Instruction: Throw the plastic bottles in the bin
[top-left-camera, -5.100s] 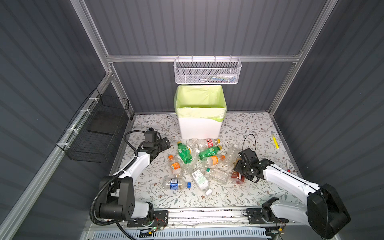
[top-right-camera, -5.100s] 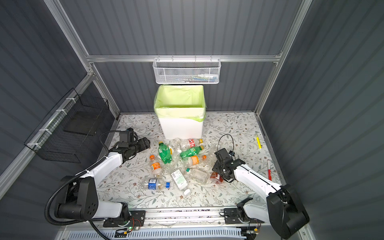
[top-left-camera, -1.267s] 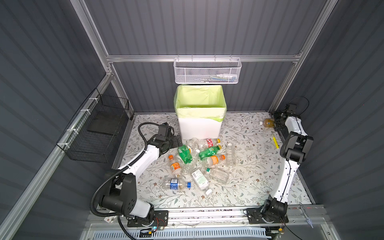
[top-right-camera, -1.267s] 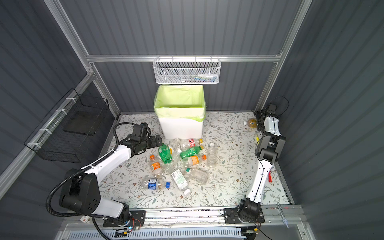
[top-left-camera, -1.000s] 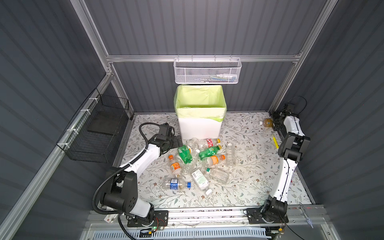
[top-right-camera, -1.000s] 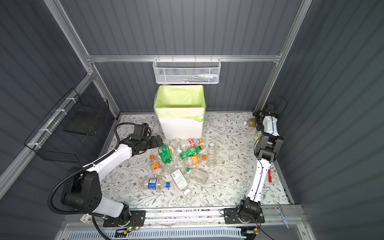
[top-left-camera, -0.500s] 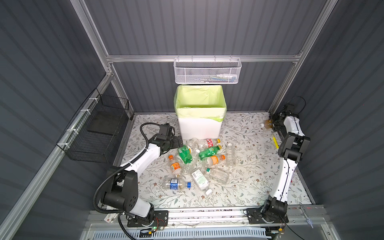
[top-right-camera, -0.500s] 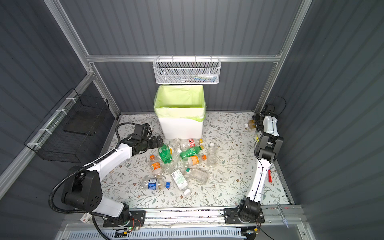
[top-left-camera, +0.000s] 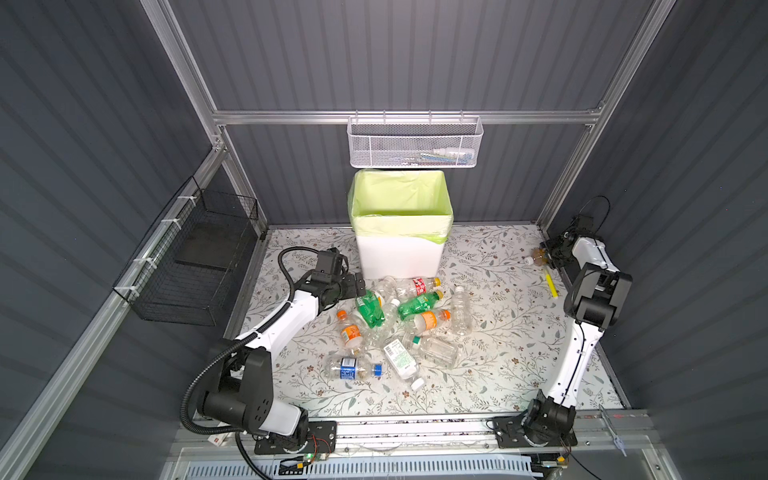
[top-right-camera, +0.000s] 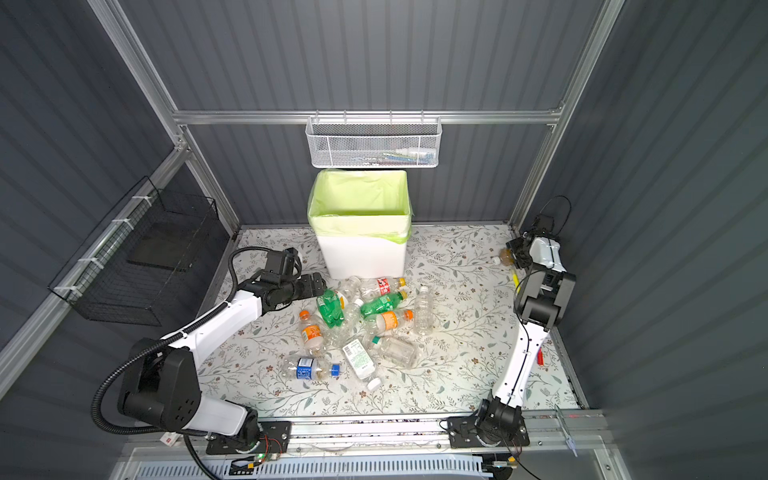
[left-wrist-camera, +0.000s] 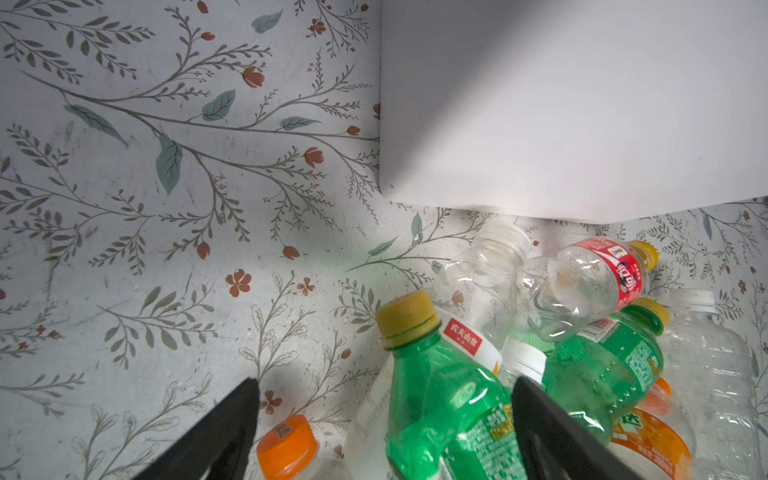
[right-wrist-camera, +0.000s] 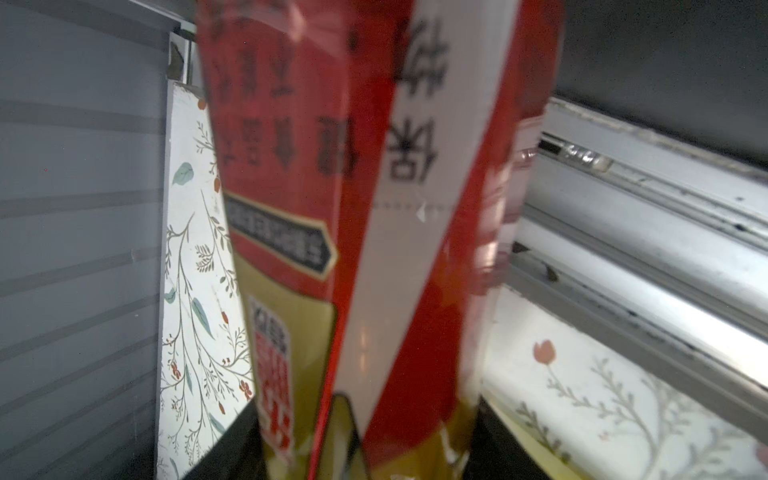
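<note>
Several plastic bottles (top-left-camera: 399, 316) lie in a heap in front of the bin (top-left-camera: 399, 253), which is white with a yellow-green liner. My left gripper (top-left-camera: 359, 286) (left-wrist-camera: 384, 415) is open at the heap's left edge. A green bottle with a yellow cap (left-wrist-camera: 440, 399) lies between its fingers (left-wrist-camera: 232, 428). In the far right corner my right gripper (top-left-camera: 548, 255) (right-wrist-camera: 365, 436) is shut on an amber bottle with a red label (top-left-camera: 538, 257) (right-wrist-camera: 365, 208), which fills the right wrist view. In both top views its white cap points toward the bin (top-right-camera: 361, 253).
A white mesh basket (top-left-camera: 415, 143) hangs on the back wall above the bin. A black wire basket (top-left-camera: 195, 266) hangs on the left wall. A yellow marker (top-left-camera: 550, 284) lies by the right arm, and a red marker (top-right-camera: 540, 357) lies at the right edge.
My right gripper has carried the amber bottle from the heap's right edge to the far right corner. The left gripper has stayed open by the green bottle, hardly moving.
</note>
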